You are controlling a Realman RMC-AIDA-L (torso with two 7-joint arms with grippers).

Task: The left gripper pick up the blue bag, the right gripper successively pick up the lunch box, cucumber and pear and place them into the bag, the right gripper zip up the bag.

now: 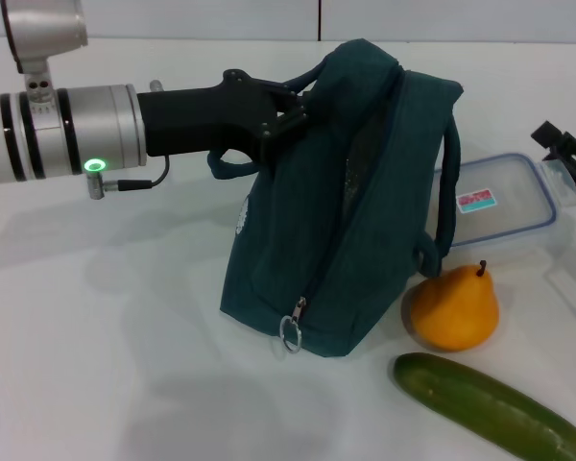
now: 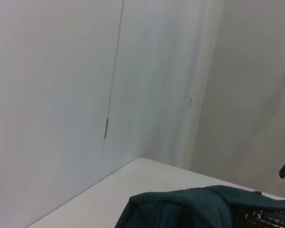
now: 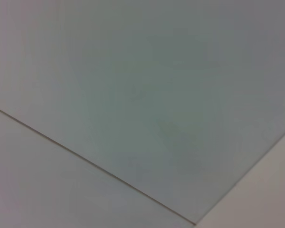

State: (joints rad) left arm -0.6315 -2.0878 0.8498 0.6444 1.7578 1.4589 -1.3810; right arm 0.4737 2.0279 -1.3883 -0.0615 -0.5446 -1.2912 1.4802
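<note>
The blue bag (image 1: 336, 211) stands upright on the white table, its top pulled up. My left gripper (image 1: 286, 113) reaches in from the left and is shut on the cloth of the bag's upper left side. The zipper's silver ring pull (image 1: 291, 331) hangs at the near lower end, and the slit above it gapes a little. In the left wrist view only the bag's top (image 2: 190, 209) shows. Behind the bag on the right lies the lunch box (image 1: 504, 204). The pear (image 1: 453, 307) sits in front of it, and the cucumber (image 1: 490, 408) lies nearest. My right gripper (image 1: 568, 158) shows only partly at the right edge.
A white wall with panel seams (image 2: 109, 109) stands behind the table (image 1: 125, 365). The second loop handle (image 1: 448, 192) hangs down the bag's right side towards the pear. The right wrist view holds only plain white surfaces.
</note>
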